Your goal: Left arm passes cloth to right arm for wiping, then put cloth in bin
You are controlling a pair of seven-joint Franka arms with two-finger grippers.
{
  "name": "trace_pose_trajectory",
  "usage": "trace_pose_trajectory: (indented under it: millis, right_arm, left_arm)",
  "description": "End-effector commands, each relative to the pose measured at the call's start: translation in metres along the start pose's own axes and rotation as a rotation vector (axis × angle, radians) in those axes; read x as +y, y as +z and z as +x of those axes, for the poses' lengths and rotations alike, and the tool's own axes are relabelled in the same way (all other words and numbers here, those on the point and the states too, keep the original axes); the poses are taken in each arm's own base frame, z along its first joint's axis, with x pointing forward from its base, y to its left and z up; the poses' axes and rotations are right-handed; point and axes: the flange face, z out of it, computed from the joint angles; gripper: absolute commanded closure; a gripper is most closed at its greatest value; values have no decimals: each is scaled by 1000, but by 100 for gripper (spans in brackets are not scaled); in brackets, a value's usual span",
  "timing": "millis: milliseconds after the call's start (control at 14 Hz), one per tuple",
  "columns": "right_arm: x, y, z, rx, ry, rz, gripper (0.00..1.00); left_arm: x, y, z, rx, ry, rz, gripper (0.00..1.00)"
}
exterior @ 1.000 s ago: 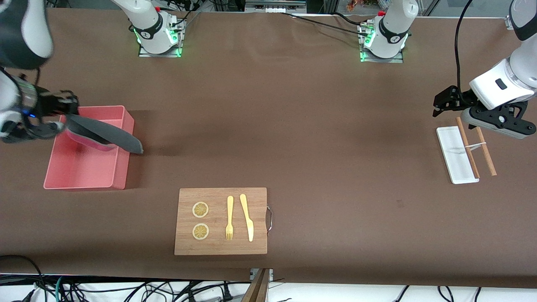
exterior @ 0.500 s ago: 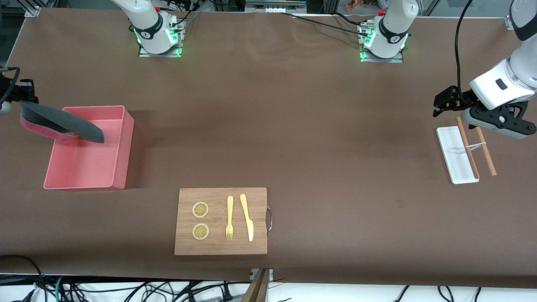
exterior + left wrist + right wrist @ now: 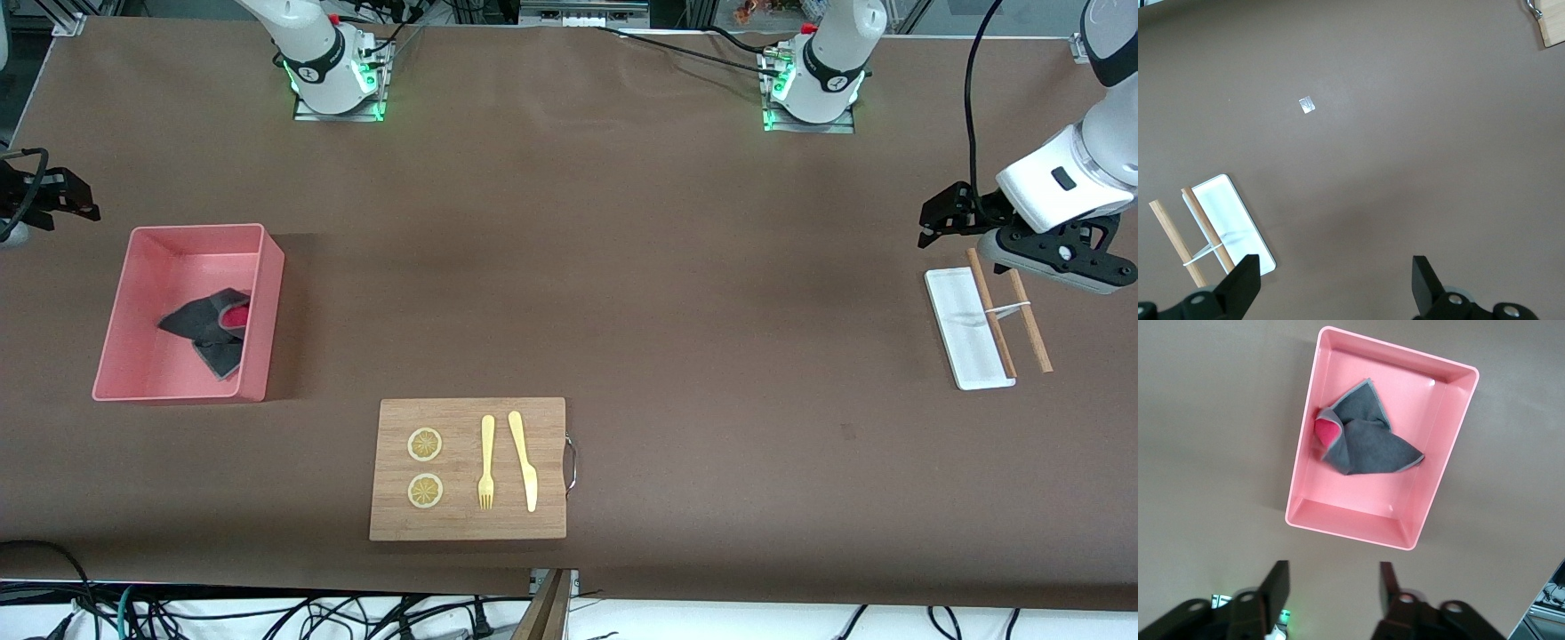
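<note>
The cloth (image 3: 212, 328) lies crumpled in the salmon-pink bin (image 3: 116, 327), grey side up with a magenta fold showing; the right wrist view shows it (image 3: 1366, 443) inside the bin (image 3: 1303, 475) too. My right gripper (image 3: 60, 199) is open and empty, up in the air at the right arm's end of the table, beside the bin's edge; its fingers (image 3: 1279, 585) stand apart in its wrist view. My left gripper (image 3: 949, 213) is open and empty, held above the table by the white tray, and waits; its fingers (image 3: 1243, 280) stand wide apart.
A wooden board (image 3: 468, 468) with two lemon slices, a fork and a knife lies near the front edge. A narrow white tray (image 3: 960, 333) with two wooden sticks (image 3: 1029, 322) lies at the left arm's end; it also shows in the left wrist view (image 3: 1238, 223).
The right gripper let go of the cloth, which dropped into the bin. The gripper drew away from the bin toward the table's end. The left arm has not moved.
</note>
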Motion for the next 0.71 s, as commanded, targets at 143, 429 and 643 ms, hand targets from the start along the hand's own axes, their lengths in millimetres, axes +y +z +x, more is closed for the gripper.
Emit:
trace_pose_trajectory:
  millis: [143,429,643]
  right_arm:
    - [-42,-27,9,53,72,-1,0]
    - [-98,-56,16,104,44,-16,0]
    - [-134,-65,20,124,95,0,0]
  left_arm:
    - [-4,-1,-1,-16,-8,-6,0]
    - [-4,1,-3,-33,-8,-19,0]
    - [-4,2,-5,-48,-8,-24,0]
